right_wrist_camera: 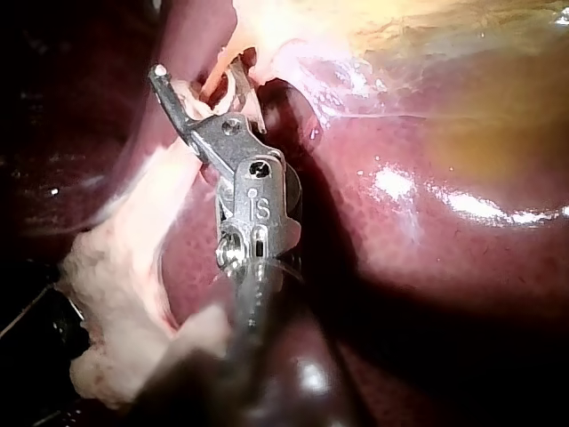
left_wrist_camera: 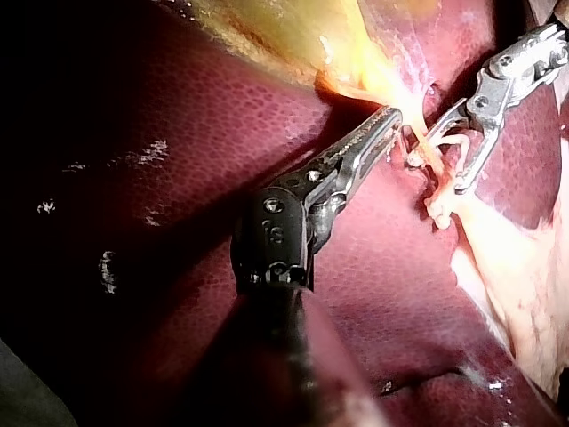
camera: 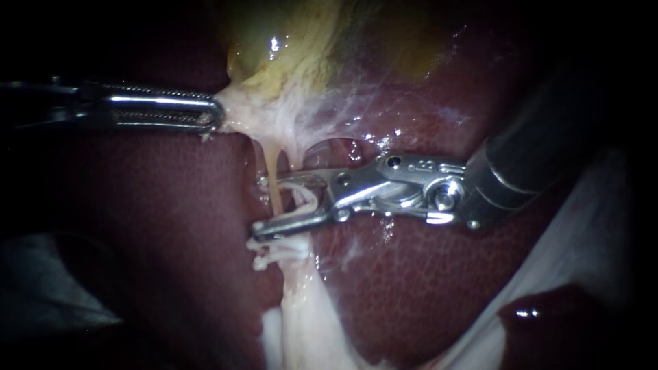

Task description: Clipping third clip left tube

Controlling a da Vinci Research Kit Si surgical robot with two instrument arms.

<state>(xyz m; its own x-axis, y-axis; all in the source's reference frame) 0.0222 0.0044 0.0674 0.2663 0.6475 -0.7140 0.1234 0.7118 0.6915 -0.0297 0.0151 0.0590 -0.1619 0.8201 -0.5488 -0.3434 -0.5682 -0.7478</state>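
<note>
Left tube (camera: 275,185) pale yellow; right instrument (camera: 260,205) end effector parted around it; left instrument (camera: 214,114) clamped on tissue (camera: 241,108).

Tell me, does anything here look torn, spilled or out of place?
Nothing stands out. The left instrument holds pale tissue taut below the gallbladder, and the right instrument has its open jaws on either side of the thin tube. The liver surface looks intact, with no pooled fluid visible.
</note>
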